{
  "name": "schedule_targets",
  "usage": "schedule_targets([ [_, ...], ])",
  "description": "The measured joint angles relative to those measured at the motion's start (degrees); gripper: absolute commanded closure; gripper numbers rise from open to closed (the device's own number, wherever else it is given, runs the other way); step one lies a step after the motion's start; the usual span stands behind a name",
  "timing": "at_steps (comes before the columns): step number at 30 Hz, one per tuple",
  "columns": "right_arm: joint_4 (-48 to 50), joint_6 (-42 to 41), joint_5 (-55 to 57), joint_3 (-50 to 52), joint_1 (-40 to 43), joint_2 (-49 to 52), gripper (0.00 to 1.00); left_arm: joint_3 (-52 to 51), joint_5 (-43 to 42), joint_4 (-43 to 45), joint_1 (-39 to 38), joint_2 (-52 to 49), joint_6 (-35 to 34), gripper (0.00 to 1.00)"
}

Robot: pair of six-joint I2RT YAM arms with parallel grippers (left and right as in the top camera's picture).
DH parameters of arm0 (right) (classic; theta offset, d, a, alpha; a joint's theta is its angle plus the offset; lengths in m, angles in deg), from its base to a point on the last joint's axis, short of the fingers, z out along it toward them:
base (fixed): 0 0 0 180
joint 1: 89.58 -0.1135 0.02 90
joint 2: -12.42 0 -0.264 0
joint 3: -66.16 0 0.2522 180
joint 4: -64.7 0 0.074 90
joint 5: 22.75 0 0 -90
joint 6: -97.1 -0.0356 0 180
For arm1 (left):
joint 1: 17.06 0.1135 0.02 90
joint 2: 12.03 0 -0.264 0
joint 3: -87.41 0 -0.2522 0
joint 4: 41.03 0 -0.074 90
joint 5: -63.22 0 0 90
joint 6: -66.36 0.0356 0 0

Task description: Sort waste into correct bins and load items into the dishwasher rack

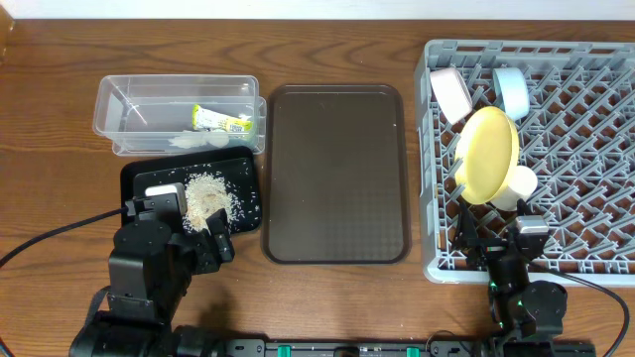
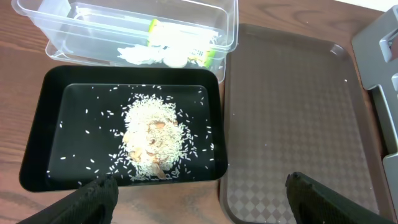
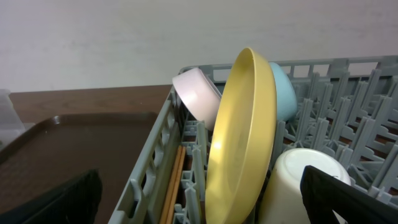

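The yellow-green wrapper and the white tissue lie in the clear tub. Rice scraps are piled in the black tray. The yellow plate, pinkish-white bowl, light-blue bowl and white cup stand in the grey rack. Chopsticks lie along its left wall. My left gripper is open and empty over the black tray's near edge. My right gripper is open and empty at the rack's front edge, near the plate.
The dark-brown serving tray lies between the bins and the rack, with nothing on it. Loose rice grains are scattered over the black tray floor. The tub touches the black tray's far edge.
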Motion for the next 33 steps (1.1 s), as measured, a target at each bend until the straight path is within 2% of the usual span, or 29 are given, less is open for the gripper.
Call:
schedule_targets([
  [14,0.0,0.0,0.0,-0.02,0.0,0.0,0.02,-1.4,0.39,0.59,0.02,0.96,0.11,0.11],
  [17,0.02,0.02,0.0,0.0,0.0,0.0,0.01,-6.64,0.94,5.97,0.17,4.87,0.7,0.11],
  [27,0.02,0.02,0.02,-0.02,0.0,0.0,0.01,-34.34,1.53,30.29,1.31,26.73,2.12,0.11],
  [33,-0.02,0.02,0.02,-0.02,0.0,0.0,0.01,-45.42,1.51,45.7,2.27,32.15,3.45,0.11],
])
